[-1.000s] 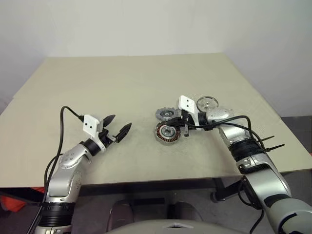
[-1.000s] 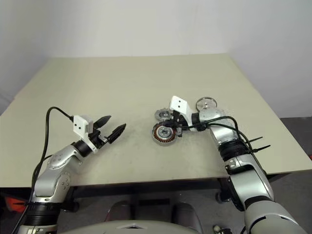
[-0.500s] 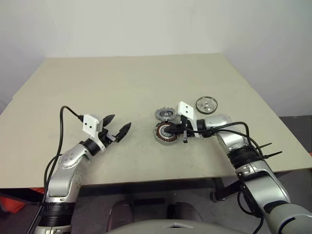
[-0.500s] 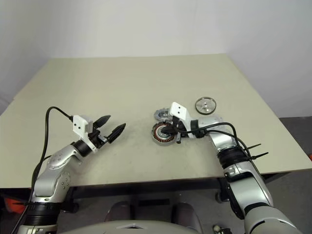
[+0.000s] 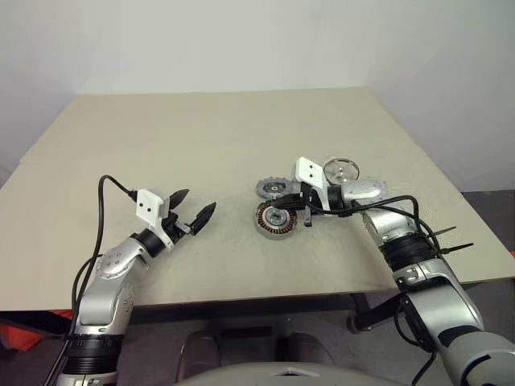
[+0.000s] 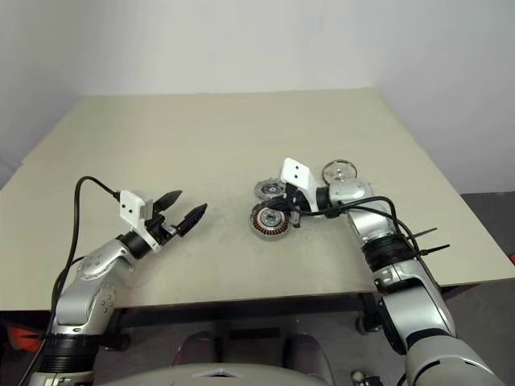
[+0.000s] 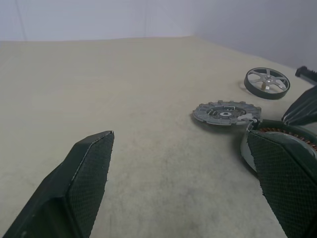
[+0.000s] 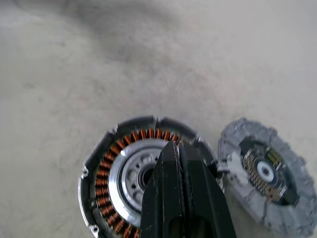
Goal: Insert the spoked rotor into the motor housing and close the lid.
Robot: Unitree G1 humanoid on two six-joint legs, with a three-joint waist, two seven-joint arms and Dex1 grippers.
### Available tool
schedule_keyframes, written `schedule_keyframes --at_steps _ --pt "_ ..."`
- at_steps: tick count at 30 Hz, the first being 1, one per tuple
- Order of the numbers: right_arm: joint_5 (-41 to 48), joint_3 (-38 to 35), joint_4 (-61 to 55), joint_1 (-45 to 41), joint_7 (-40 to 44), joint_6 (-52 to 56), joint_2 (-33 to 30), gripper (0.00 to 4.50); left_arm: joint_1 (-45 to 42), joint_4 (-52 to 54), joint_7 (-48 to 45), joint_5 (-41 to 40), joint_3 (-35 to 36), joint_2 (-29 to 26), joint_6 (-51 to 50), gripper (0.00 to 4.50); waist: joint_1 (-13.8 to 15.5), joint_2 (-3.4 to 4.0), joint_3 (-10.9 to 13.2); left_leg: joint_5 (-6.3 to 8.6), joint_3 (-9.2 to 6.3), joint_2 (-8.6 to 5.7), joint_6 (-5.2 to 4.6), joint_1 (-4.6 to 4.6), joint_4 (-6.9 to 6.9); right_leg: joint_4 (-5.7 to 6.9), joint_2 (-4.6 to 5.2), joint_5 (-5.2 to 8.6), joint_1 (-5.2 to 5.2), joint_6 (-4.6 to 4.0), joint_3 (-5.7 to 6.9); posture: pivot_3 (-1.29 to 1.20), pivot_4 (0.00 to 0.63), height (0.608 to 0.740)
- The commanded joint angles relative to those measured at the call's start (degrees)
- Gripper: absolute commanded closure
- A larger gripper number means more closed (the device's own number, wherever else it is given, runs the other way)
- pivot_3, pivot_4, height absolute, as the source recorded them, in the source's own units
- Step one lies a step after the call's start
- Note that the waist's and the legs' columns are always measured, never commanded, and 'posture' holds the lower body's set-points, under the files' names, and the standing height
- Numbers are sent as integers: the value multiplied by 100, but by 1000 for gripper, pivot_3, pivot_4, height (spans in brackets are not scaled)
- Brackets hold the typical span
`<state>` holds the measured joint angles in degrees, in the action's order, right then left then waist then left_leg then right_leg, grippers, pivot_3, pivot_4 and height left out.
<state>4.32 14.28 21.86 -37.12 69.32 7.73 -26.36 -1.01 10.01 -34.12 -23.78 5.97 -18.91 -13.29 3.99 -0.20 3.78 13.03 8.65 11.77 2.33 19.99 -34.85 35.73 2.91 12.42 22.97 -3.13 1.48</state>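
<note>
The right gripper (image 8: 177, 148) is seen pressed shut with nothing held, its tips poised over the motor housing (image 5: 275, 219), which lies flat on the table (image 5: 201, 137). The lid (image 5: 273, 189) is found just beyond the tips, beside the housing. The spoked rotor (image 5: 341, 170) rests behind the right wrist, apart from both. Well off to the left, the left gripper (image 5: 195, 208) is held spread wide and empty above the tabletop.

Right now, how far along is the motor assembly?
Done: nothing. The spoked rotor lies apart on the table, the lid beside the open motor housing.
In hand: nothing; right gripper, jaws shut, hangs over the housing.
Left: insert rotor, close lid.
</note>
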Motion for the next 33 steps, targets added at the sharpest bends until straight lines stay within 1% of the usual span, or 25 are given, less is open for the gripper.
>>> schedule_keyframes --at_steps 1,3,5,8,10,18,25,29,31,33 --pt "104 -10 -211 46 31 77 16 4486 -53 222 11 -39 55 -37 56 0 -1 0 0 0 0 0 0 0 0 0 0 0 0 0 0 0 0 740" --pt "112 59 -47 182 59 174 105 4486 -58 214 11 -42 62 -41 55 0 4 -1 -1 -1 0 0 1 -1 0 1 0 0 -1 0 0 0 0 740" --pt "-101 198 276 303 -13 20 138 4486 -62 208 12 -37 65 -44 55 0 0 -1 -1 -1 0 1 1 0 0 0 0 0 -3 0 0 0 0 740" --pt "-194 230 481 319 -121 -70 173 4486 -63 200 8 -41 88 -58 59 0 -2 1 -7 0 2 -2 1 0 0 1 2 0 -4 0 -1 0 0 740" --pt "-140 169 446 229 -150 -93 165 4486 -58 199 9 -39 97 -64 64 0 -4 1 -8 0 1 0 1 -9 0 1 2 0 -22 0 -1 0 0 740" --pt "117 -59 -71 -85 -46 -40 31 4486 -53 193 11 -21 66 -38 82 0 0 1 -8 -6 -1 0 4 -1 0 1 2 0 -13 1 0 0 0 740" --pt "108 -20 -107 -28 -28 28 40 4486 -58 181 13 -21 64 -26 86 0 -1 1 -8 -4 0 0 1 0 1 -1 2 0 1 1 1 0 0 740" --pt "-49 145 452 168 -70 4 172 4486 -58 184 27 -13 56 -16 85 0 -2 0 -9 -4 0 1 1 -2 1 0 2 0 -2 1 1 0 0 740" --pt "-271 269 772 237 -171 -210 185 4486 -63 181 32 -12 62 -18 83 0 -2 2 -9 -5 0 0 1 -1 1 0 2 0 -5 1 1 0 0 740" --pt "-288 280 800 253 -193 -285 200 4486 -61 176 30 -15 80 -27 87 0 -3 4 -14 -4 2 -2 1 -1 0 0 3 0 -13 1 -1 0 0 740"
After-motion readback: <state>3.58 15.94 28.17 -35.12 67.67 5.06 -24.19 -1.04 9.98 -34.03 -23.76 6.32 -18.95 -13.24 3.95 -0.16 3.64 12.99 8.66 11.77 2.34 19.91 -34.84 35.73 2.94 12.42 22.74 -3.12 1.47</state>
